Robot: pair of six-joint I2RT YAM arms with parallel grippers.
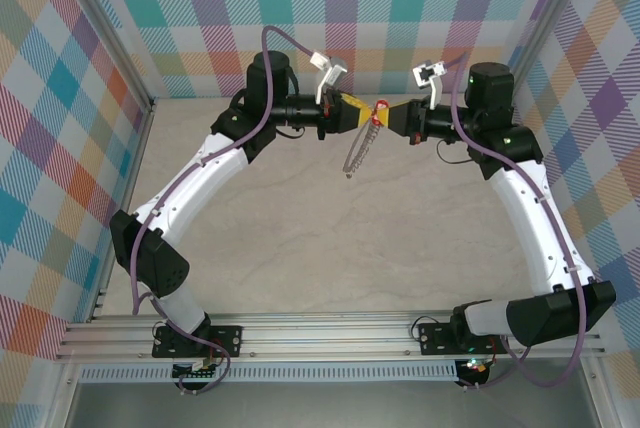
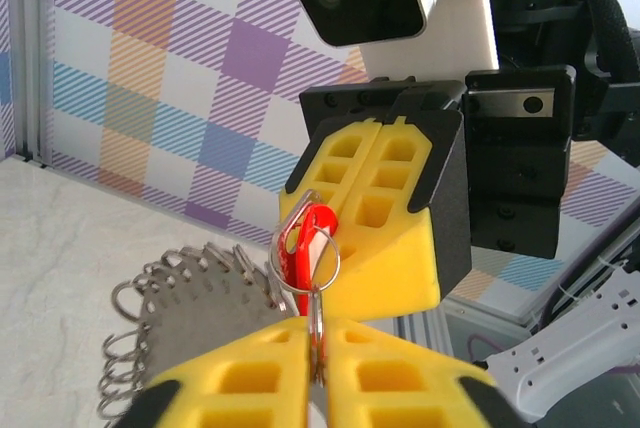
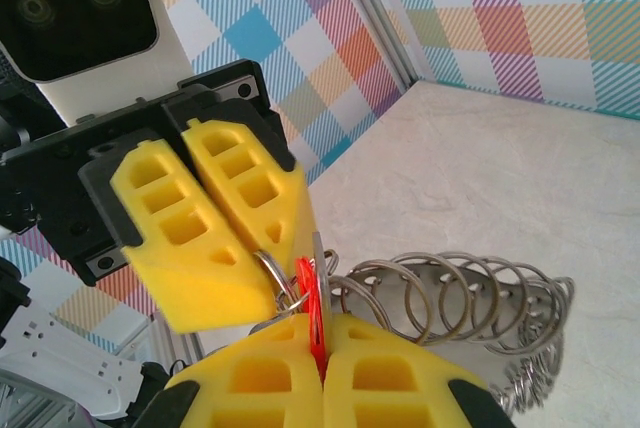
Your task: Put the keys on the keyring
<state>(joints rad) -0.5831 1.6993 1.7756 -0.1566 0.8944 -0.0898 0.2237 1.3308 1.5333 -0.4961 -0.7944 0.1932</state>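
Seen from above, the white left arm [image 1: 205, 173] and right arm [image 1: 535, 213] rose from the near rail and bowed inward. They met tip to tip over the far half of the pale, stone-look table [image 1: 300, 248]. In that view the keyring [image 1: 360, 151] was a thin beaded sliver dangling under the meeting point. The wrist cameras showed it close up — a fan of silvery wire loops.

The right gripper [image 3: 322, 373], with blocky yellow pads cut with square holes, was clamped flat on the key [image 3: 312, 308], gripping it by its red plastic tag. The left gripper [image 2: 316, 348] stood nearly closed, a hair's slit with a thin silver loop running into it — whether it pinched that loop I couldn't tell.

Key and ring hung in mid-air between the claws, with the checked cloth walls [image 1: 90, 68] beyond.
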